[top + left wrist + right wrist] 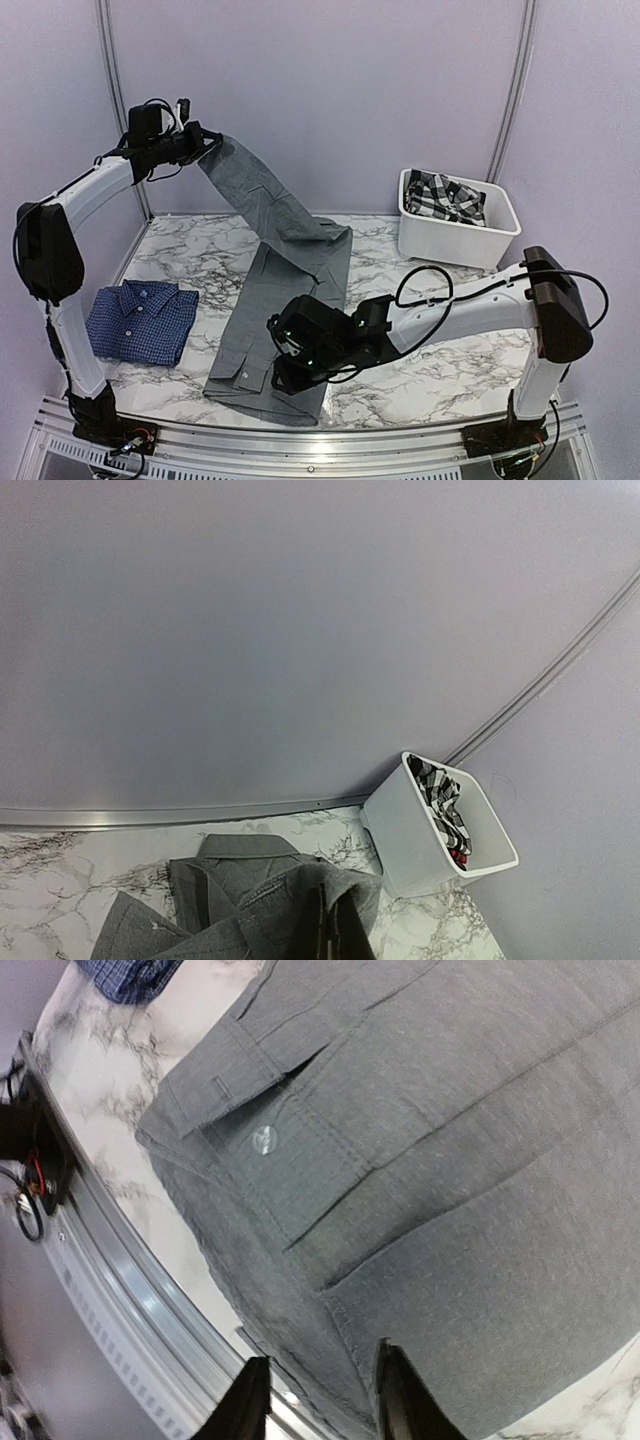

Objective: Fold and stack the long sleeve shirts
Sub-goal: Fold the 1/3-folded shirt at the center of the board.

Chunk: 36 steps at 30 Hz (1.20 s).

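A plain grey long sleeve shirt (290, 300) lies lengthwise down the middle of the marble table. One part of it rises in a taut band to my left gripper (205, 142), which is high at the back left and shut on the cloth. In the left wrist view the dark fingers (322, 930) pinch grey fabric (250, 890). My right gripper (283, 378) hovers low over the shirt's near edge. In its wrist view the right gripper (320, 1405) is open, its jaws standing apart over the grey hem (450, 1160). A folded dark blue checked shirt (140, 320) lies at the left.
A white bin (460, 245) at the back right holds black-and-white checked cloth (445, 195); the left wrist view also shows this bin (410, 840). A metal rail (300, 440) runs along the table's near edge, close under the right gripper. Walls enclose the back and sides.
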Motion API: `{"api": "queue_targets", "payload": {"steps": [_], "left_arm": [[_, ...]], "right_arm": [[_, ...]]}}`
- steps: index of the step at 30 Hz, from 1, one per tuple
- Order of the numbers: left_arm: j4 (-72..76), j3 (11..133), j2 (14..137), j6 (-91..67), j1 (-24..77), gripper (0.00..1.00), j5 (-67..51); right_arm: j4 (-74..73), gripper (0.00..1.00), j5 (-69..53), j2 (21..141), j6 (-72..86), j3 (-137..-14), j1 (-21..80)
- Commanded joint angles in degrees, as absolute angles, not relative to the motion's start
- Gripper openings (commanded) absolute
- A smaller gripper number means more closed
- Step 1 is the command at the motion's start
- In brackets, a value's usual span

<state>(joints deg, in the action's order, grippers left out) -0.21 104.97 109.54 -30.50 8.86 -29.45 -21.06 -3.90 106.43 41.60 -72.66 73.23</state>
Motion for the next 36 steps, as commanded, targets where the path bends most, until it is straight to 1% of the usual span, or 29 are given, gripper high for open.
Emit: {"api": "queue_targets", "payload": {"steps": [1, 4, 6, 9, 12, 15, 18, 21, 24, 26, 31, 36], "left_arm": [[-1.57, 104.67, 108.11, -29.26, 8.26, 0.00, -30.96], [-1.65, 104.68, 108.28, -29.35, 8.26, 0.00, -31.11], [-1.92, 104.59, 107.99, -28.93, 8.26, 0.00, -30.70], [-2.54, 104.61, 107.62, -28.10, 8.26, 0.00, -29.58], [-4.56, 105.13, 107.56, -27.10, 8.26, 0.00, -27.55], [-5.94, 103.46, 106.10, -27.26, 8.22, 0.00, -23.43], [-5.86, 100.07, 103.54, -28.51, 8.23, 0.00, -20.00], [-4.97, 97.67, 101.47, -28.13, 8.35, 0.00, -20.80], [-5.17, 95.66, 99.97, -27.62, 8.27, 0.00, -19.16], [-5.48, 94.56, 99.63, -27.92, 8.26, 0.00, -19.01], [-5.45, 91.37, 98.42, -28.20, 8.97, 0.00, -25.73], [-5.45, 84.67, 93.69, -26.61, 11.67, 0.00, -34.49]], "right_arm": [[-21.17, 0.46, -1.62, 103.40, 40.78, -74.52, 70.00], [-21.33, 0.54, 2.95, 99.37, 40.63, -73.78, 66.20], [-21.15, 0.56, 5.93, 95.64, 41.22, -71.95, 62.92], [-17.09, 0.56, 6.97, 90.74, 42.25, -66.73, 56.14], [-12.38, 0.52, 6.57, 86.99, 42.27, -62.82, 50.65], [-10.26, 0.49, 4.69, 85.97, 41.63, -61.84, 46.45], [-10.13, 0.48, 4.08, 86.83, 40.24, -62.49, 44.19], [-9.65, 0.47, 2.26, 88.79, 39.13, -62.93, 42.38], [-8.04, 0.47, 0.61, 91.32, 38.27, -63.14, 40.62], [-6.64, 0.47, -2.36, 93.52, 37.67, -63.91, 39.64], [-4.24, 0.43, -6.96, 101.10, 35.57, -68.62, 36.11], [-2.71, 0.40, -11.72, 108.71, 33.92, -75.05, 32.31]]}}
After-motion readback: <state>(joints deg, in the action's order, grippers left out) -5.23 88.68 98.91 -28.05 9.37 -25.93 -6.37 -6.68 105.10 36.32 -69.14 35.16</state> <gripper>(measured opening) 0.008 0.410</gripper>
